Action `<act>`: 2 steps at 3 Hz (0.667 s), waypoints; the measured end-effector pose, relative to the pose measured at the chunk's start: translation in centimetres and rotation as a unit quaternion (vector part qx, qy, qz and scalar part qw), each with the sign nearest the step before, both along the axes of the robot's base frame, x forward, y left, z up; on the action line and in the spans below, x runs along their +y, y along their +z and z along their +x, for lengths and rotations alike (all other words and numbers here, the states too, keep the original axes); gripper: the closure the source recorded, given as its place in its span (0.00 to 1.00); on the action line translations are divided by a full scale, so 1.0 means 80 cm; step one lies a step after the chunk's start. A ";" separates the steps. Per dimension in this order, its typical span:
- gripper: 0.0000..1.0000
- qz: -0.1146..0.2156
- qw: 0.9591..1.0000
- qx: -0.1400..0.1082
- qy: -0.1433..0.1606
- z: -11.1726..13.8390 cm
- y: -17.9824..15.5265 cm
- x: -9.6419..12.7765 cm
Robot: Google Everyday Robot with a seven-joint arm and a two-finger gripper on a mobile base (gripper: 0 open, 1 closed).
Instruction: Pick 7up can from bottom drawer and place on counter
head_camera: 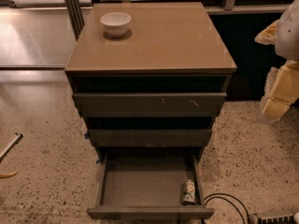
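I see speckled floor point(42, 120) around the cabinet, whose glossy tan counter point(163, 41) fills the upper middle of my view. Below it, the top drawer point(149, 104) and middle drawer point(149, 137) are pushed nearly in, with dark gaps above their fronts. The bottom drawer point(140, 178) is pulled well out toward me, its grey tray in plain sight. The gripper point(276, 97) hangs at the right edge of the view, a pale, yellowish shape beside the cabinet above counter height, well apart from the can and touching nothing I can see; I cannot tell how its jaws stand. A white bowl point(116, 23) sits upright on the counter's back left corner. The can point(188, 192) lies in the bottom drawer's front right corner, close against the right wall. A dark cable point(229, 200) loops on the floor just right of that drawer.
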State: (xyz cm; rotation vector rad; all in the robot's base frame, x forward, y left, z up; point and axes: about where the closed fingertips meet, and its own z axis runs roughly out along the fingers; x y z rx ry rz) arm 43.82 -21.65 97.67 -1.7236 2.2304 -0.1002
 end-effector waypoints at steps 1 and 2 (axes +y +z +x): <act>0.00 0.000 1.000 0.000 0.000 0.000 0.000 0.000; 0.00 0.013 0.998 0.041 -0.036 0.004 -0.015 0.000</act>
